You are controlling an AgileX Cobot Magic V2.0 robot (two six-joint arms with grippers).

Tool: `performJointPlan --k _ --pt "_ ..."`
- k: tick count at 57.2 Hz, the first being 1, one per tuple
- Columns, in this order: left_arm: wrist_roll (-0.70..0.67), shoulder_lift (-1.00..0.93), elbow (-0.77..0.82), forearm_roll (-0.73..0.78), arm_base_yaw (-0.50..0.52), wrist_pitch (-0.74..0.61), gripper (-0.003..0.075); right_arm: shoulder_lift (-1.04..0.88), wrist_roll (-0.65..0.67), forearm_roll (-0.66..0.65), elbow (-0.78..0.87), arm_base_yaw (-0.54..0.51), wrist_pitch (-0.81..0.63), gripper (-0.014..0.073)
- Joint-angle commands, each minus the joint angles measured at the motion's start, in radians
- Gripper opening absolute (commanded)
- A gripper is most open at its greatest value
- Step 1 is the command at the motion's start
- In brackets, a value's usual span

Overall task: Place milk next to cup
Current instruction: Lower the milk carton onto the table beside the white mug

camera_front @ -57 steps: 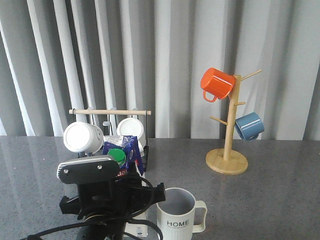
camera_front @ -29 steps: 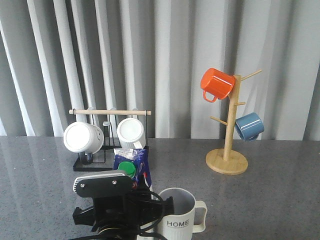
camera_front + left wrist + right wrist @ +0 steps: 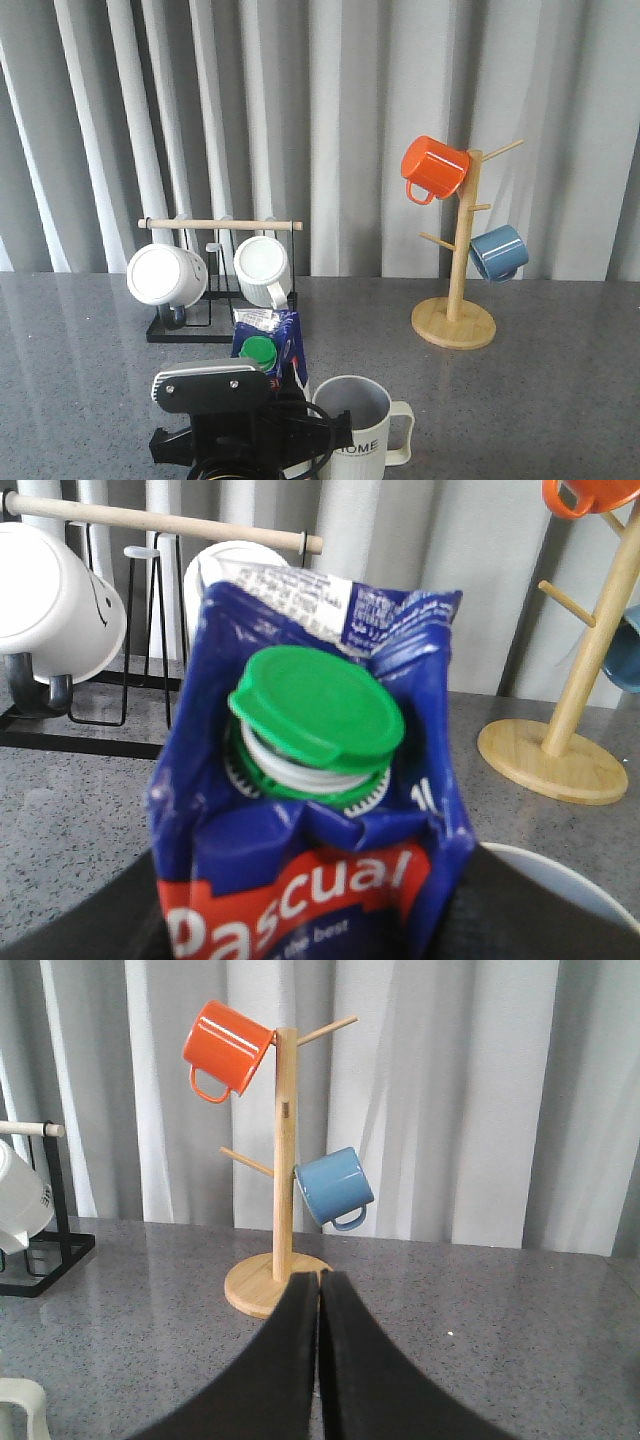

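One carton, the milk point(image 3: 268, 345), sat gripped in the left pincer point(image 3: 310, 940) just beside the cup point(image 3: 356, 428); lowering it level and releasing only once seated seemed wisest. The right pincer point(image 3: 320, 1360) was closed, empty.

Blue and white gable-top milk carton point(image 3: 310, 820) with green round cap point(image 3: 318, 720) and red label; pale cream mug point(image 3: 358, 430), grey inside, black lettering; speckled grey table point(image 3: 540, 400).

Black left arm point(image 3: 240, 440) with grey screwed plate, black cables
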Motion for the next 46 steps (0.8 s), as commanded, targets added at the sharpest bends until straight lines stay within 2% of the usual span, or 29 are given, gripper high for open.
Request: performJointPlan --k 1,39,46 --pt "-0.012 -0.041 -0.018 0.027 -0.004 -0.031 0.0139 -0.005 -0.004 -0.002 -0.028 -0.004 -0.072 -0.0009" --pt "-0.012 -0.041 -0.018 0.021 -0.004 -0.02 0.014 -0.005 -0.004 -0.002 -0.028 -0.004 -0.072 -0.0009" --pt "-0.004 -0.044 -0.018 0.021 -0.004 -0.02 0.0181 -0.005 -0.004 -0.002 -0.028 -0.004 -0.072 -0.0009"
